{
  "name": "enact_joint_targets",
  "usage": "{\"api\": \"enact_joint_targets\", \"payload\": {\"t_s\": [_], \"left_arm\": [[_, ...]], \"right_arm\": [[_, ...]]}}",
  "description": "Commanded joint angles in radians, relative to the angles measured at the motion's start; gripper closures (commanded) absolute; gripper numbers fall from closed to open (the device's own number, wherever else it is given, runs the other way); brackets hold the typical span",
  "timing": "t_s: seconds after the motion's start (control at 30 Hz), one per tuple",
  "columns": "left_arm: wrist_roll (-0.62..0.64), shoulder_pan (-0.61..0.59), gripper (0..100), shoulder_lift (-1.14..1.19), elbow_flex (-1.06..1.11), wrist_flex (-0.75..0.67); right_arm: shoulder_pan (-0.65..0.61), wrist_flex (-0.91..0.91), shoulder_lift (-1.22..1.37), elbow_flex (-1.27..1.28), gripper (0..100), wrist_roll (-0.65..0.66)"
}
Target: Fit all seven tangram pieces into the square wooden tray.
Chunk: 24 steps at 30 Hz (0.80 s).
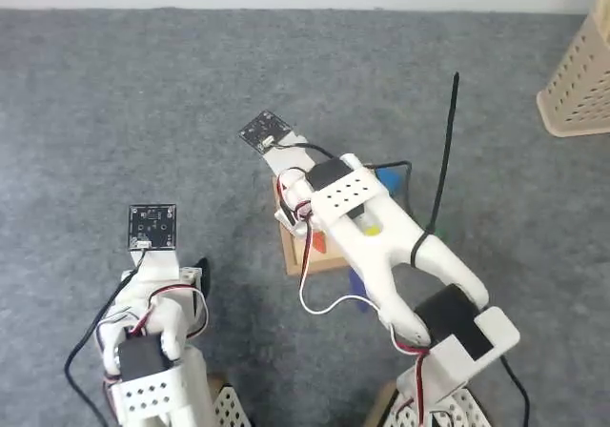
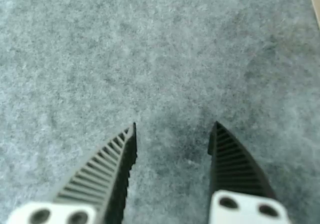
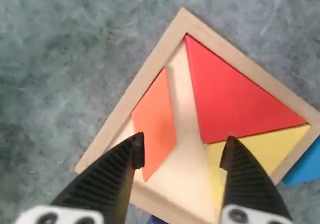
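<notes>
Right fingers (image 3: 112,176) wide above wooden tray (image 3: 150,76) holding red triangle (image 3: 230,99), orange piece (image 3: 155,124), yellow piece (image 3: 270,151); blue piece (image 3: 306,168) just outside rim. Left fingers (image 2: 107,171) wide over grey table (image 2: 150,59). Basket (image 1: 581,74) at far right corner.

We see a pale wooden tray (image 3: 143,79), a red triangle (image 3: 230,99), an orange parallelogram (image 3: 155,121), a yellow piece (image 3: 272,149) and a blue piece (image 3: 306,168). The counter (image 3: 55,59) is mottled grey. The left pincer (image 2: 175,134) and right pincer (image 3: 185,144) are black and ribbed. The left arm (image 1: 157,370) and right arm (image 1: 391,241) are white. The perforated basket (image 1: 579,65) is beige.

grey carpeted table (image 1: 143,93); wooden tray (image 3: 142,74), basket (image 1: 581,74)
</notes>
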Motion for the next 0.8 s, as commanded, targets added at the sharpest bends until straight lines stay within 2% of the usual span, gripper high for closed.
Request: {"api": "enact_joint_targets", "payload": {"t_s": [0.0, 0.07, 0.33, 0.6, 0.77], "left_arm": [[0.009, -0.005, 77, -0.015, -0.004, 0.003], [0.009, -0.005, 77, -0.015, -0.004, 0.003], [0.009, -0.005, 77, -0.015, -0.004, 0.003], [0.009, -0.005, 77, -0.015, -0.004, 0.003], [0.009, -0.005, 77, -0.015, -0.004, 0.003]], "right_arm": [[0.061, -0.031, -0.101, 0.008, 88.9, -0.031], [0.087, -0.076, -0.151, 0.055, 99.3, -0.069], [0.093, -0.404, -0.265, 0.400, 99.1, -0.069], [0.088, -0.426, -0.202, 0.411, 99.2, -0.026], [0.035, -0.426, -0.148, 0.394, 99.2, -0.023]]}}
